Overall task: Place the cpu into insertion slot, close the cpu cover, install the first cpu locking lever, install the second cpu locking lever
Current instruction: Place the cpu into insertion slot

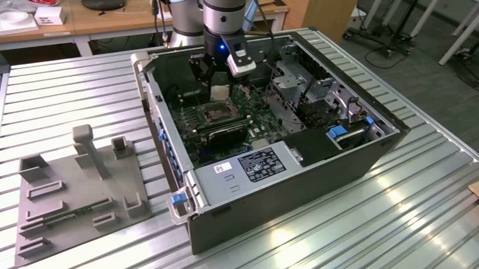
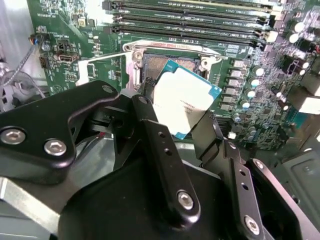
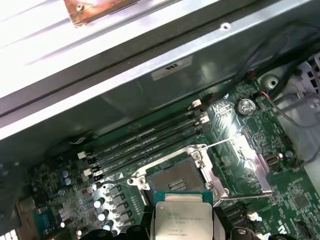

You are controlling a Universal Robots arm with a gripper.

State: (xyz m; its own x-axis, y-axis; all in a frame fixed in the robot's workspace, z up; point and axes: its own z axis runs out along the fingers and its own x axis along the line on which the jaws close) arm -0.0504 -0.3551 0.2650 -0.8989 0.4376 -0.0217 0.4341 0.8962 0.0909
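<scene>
Silvery-beige cpu (image 2: pixel 184 95) clamped between fingers (image 2: pixel 150 131) of gripper (image 2: pixel 177 112), hanging just above insertion slot (image 2: pixel 161 62), not seated. Slot uncovered on green motherboard (image 2: pixel 80 30) inside open computer case (image 1: pixel 299 185). Case on slatted metal desk (image 1: pixel 419 213); grey fixture plate (image 1: pixel 75 190) at exterior view's left.

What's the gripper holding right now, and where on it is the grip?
The gripper holds the cpu, pinched by two opposite side edges, close to the insertion slot.
</scene>
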